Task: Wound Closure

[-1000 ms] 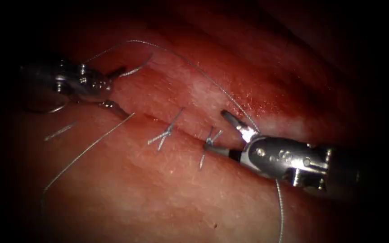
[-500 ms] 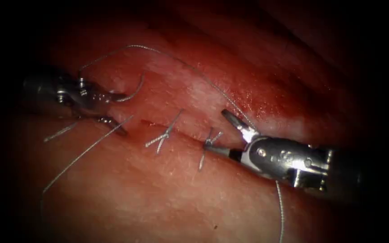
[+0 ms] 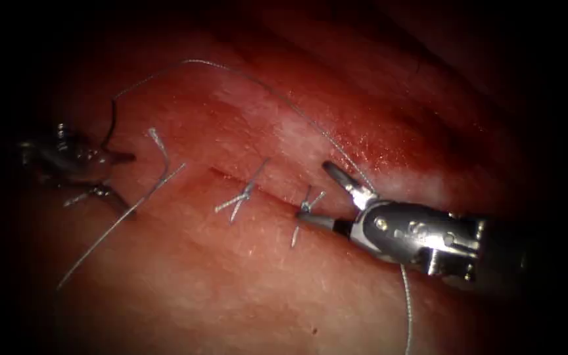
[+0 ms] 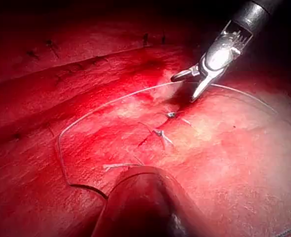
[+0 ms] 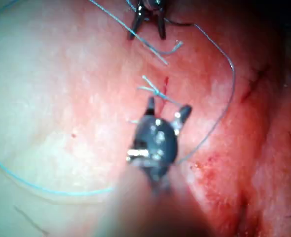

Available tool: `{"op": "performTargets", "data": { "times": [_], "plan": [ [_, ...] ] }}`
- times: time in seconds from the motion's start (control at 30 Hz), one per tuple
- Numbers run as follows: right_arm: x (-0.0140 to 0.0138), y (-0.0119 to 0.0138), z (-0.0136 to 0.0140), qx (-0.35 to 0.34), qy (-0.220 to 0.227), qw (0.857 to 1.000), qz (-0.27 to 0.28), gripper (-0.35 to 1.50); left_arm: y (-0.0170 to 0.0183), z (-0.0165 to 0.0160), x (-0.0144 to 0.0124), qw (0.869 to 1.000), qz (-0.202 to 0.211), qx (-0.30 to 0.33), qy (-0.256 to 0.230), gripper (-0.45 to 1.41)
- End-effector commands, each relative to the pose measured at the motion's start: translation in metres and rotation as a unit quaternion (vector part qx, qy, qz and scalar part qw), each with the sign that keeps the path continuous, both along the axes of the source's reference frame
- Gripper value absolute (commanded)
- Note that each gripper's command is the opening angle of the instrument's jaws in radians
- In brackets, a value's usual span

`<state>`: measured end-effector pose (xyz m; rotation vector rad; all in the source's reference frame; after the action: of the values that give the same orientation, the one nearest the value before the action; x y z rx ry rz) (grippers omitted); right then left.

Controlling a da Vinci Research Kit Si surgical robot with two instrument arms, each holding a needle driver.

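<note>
My left tool [image 3: 126, 179] hovers at the cut's left end with its jaws spread and nothing between them, as in the right wrist view [image 5: 146, 35]. A dark curved piece [image 3: 108, 125], which I take for the needle, runs from the thread's end to this tool's wrist, outside the tissue [image 4: 86, 189]. A short pale strand [image 3: 159, 148] lies free beside the jaws. My right tool [image 3: 313, 190] stands open over the cut [image 3: 274, 197], holding nothing. The thread [image 3: 264, 85] arcs from behind it toward the left tool.
Two knotted stitches [image 3: 241, 194] [image 3: 305, 207] with short cut ends cross the cut. A second length of thread [image 3: 119, 220] runs down and left over the tissue [image 3: 231, 283]. More thread hangs below the right tool [image 3: 407, 309]. Red fluid wets the tissue right of the cut.
The left tool has drawn back to the left and downward. The pale strand that lay at its upper jaw now rests free on the tissue. The right tool has stayed put.
</note>
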<state>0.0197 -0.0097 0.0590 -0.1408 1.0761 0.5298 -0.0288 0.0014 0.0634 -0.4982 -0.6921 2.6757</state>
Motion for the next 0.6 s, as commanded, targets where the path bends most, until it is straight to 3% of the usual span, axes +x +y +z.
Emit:
{"op": "performTargets", "data": {
  "times": [0.03,0.13,0.23,0.27,0.4,0.5,0.6],
  "plan": [
    [0.0007,-0.0003,0.0005,0.0,0.001,1.0,-0.001,1.31,0.0008,-0.0004,-0.001,0.999,-0.021,-0.012,-0.025,0.81],
    [0.0006,-0.0002,0.0005,0.001,0.001,1.0,-0.001,1.31,0.0022,-0.0015,-0.0015,0.998,-0.031,-0.03,-0.055,0.81],
    [-0.0003,0.0,0.0001,0.002,0.004,1.0,-0.002,1.3,0.0045,-0.0038,-0.002,0.987,-0.071,-0.072,-0.124,0.81],
    [-0.0011,0.0002,-0.0004,0.003,0.008,1.0,0.0,1.28,0.0054,-0.0051,-0.0019,0.978,-0.1,-0.081,-0.162,0.81],
    [-0.0035,0.0011,-0.0018,0.007,0.014,1.0,0.013,1.28,0.0065,-0.0074,-0.0015,0.958,-0.154,-0.106,-0.219,0.78],
    [-0.0056,0.0017,-0.0029,0.011,0.015,1.0,0.019,1.28,0.007,-0.0087,-0.0011,0.944,-0.179,-0.116,-0.25,0.78],
    [-0.0082,0.0021,-0.0043,0.013,0.016,0.999,0.035,1.21,0.0071,-0.0094,0.0003,0.946,-0.19,-0.125,-0.231,0.86]
  ]
}}
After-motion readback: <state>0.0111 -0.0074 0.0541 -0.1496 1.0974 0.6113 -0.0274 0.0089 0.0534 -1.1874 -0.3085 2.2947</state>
